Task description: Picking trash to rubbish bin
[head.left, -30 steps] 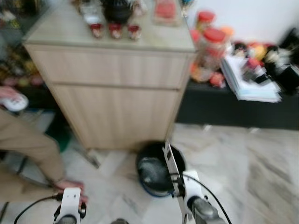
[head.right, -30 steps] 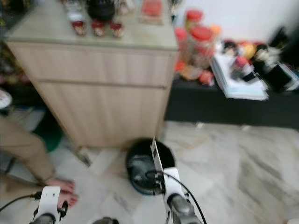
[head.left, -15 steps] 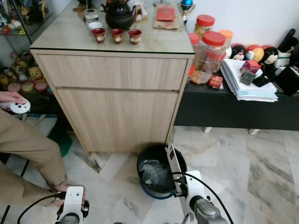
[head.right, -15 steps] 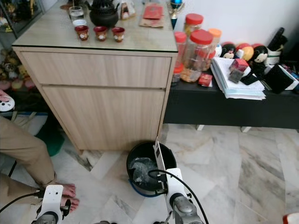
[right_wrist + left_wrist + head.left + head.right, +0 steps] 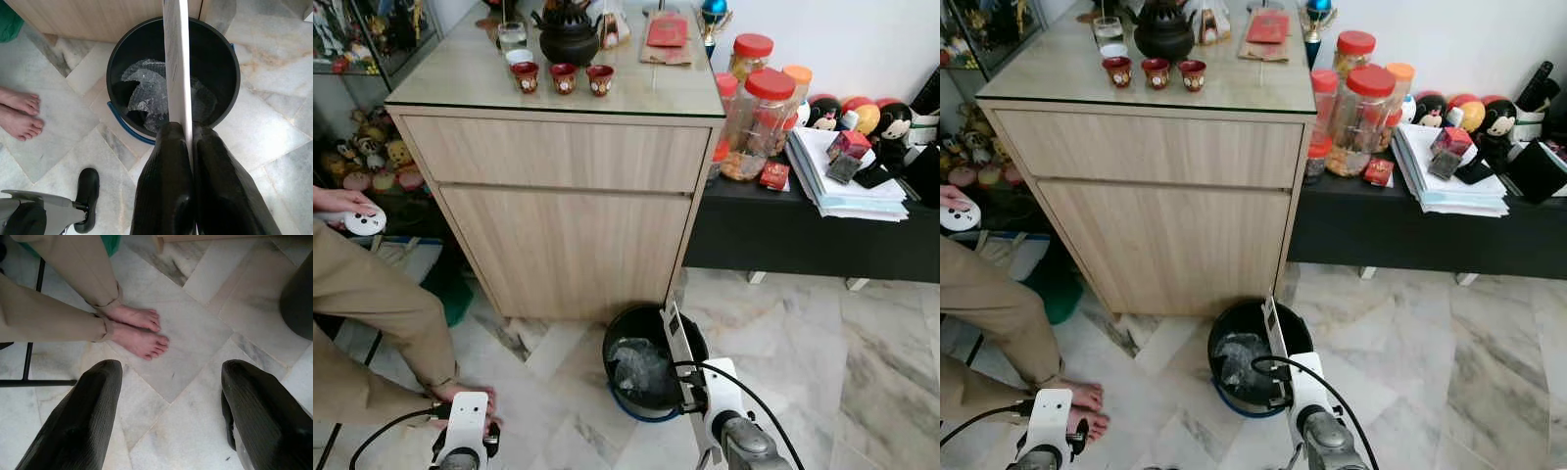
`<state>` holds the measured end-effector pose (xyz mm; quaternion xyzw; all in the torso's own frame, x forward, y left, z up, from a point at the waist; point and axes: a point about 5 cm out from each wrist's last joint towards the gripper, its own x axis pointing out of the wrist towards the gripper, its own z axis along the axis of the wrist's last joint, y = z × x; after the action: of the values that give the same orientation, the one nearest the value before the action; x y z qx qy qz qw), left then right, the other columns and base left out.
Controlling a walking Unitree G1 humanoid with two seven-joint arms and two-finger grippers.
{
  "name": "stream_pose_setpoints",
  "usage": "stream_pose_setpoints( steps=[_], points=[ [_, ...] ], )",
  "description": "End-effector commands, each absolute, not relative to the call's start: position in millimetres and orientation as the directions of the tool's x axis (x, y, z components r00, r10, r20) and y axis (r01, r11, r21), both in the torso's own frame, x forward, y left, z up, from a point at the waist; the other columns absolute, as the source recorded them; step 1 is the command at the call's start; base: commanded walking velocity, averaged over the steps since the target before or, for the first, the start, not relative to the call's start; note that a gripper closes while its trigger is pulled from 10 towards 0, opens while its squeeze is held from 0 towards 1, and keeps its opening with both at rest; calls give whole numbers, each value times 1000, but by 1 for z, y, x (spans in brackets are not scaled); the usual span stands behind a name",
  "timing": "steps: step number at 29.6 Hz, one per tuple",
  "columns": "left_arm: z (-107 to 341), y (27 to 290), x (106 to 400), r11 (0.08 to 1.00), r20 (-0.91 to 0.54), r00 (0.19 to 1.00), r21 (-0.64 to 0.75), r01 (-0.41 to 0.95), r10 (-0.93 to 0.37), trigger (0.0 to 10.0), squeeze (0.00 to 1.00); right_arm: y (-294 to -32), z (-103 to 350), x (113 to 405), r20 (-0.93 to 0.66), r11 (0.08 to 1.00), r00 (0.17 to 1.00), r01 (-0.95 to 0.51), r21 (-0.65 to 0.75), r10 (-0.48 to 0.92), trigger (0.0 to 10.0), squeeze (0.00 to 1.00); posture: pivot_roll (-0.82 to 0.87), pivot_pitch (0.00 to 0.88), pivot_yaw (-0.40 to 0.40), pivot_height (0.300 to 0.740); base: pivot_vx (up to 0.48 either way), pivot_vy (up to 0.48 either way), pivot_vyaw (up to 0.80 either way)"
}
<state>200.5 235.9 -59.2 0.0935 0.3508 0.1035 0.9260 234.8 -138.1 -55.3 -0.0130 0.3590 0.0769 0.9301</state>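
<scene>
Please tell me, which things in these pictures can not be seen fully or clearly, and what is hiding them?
- Rubbish bin bottom: covered by crumpled clear plastic, right wrist view.
- White card held by the right gripper: seen edge-on, so its face cannot be read.
- Person: cut off by the left edge of the eye views.
- Items on the black shelf: too small to identify.
- Left gripper: open above the marble floor.

Right gripper (image 5: 191, 147) extended forward and low, fingers (image 5: 164, 166) closed tight on a thin white card (image 5: 177, 73) standing edge-on. Left gripper (image 5: 168, 406) hanging low, pointed at the floor, fingers (image 5: 85, 416) spread wide apart, holding nothing.
</scene>
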Motion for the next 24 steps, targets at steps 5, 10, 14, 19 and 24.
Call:
stream_pose_setpoints(
  steps=[5, 10, 14, 19, 24],
  points=[
    [-62, 236, 196, 960, -644, 720, 253, -119, 258, 10000, 0, -138, -57, 232, -679, 989, 722, -144, 40, 132, 10000, 0, 131, 165, -51, 740, 287, 0, 0],
    [-62, 236, 197, 960, -643, 722, 253, -117, 258, 10000, 0, -138, -57, 232, -679, 989, 722, -143, 40, 132, 10000, 0, 130, 166, -50, 740, 295, 0, 0],
    [-61, 236, 197, 960, -642, 723, 254, -116, 257, 10000, 0, -137, -57, 232, -679, 989, 722, -146, 41, 134, 10000, 0, 130, 164, -50, 740, 295, 0, 0],
    [-61, 236, 199, 960, -639, 726, 255, -114, 256, 10000, 0, -137, -57, 232, -680, 988, 721, -148, 41, 136, 10000, 0, 132, 164, -50, 740, 292, 0, 0],
    [-59, 236, 201, 960, -633, 731, 257, -113, 256, 10000, 0, -137, -57, 232, -680, 988, 720, -149, 41, 137, 10000, 0, 133, 163, -50, 740, 231, 0, 0]
  ],
)
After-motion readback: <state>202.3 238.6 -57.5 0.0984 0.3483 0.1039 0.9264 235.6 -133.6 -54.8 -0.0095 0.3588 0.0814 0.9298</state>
